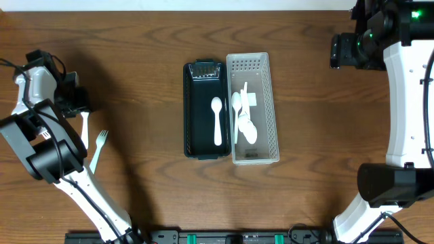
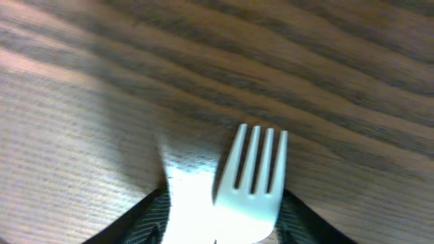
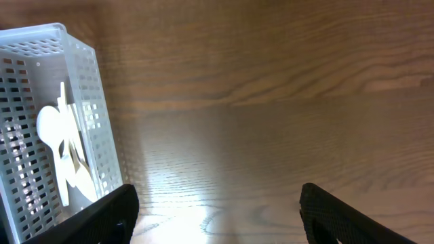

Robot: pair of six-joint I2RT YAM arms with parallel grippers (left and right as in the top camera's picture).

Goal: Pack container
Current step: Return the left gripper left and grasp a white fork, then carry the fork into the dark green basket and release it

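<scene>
A black container [image 1: 187, 112] lies at the table's middle with a white spoon [image 1: 217, 122] in it. Beside it on the right stands a white perforated basket [image 1: 274, 108] with several white utensils [image 1: 243, 118]; the basket also shows in the right wrist view [image 3: 85, 102]. My left gripper [image 1: 76, 107] is at the far left, closing on a white fork [image 1: 84, 129]. In the left wrist view the fork [image 2: 252, 176] sticks out between the fingers [image 2: 224, 213], tines forward, just above the wood. My right gripper [image 1: 341, 51] is open and empty at the back right, its fingers [image 3: 217, 210] wide apart over bare wood.
A second white fork [image 1: 99, 148] lies on the table just right of the first one. A bright patch [image 2: 186, 203] shows beside the first fork; I cannot tell whether it is glare or another utensil. The table's back edge runs along the top.
</scene>
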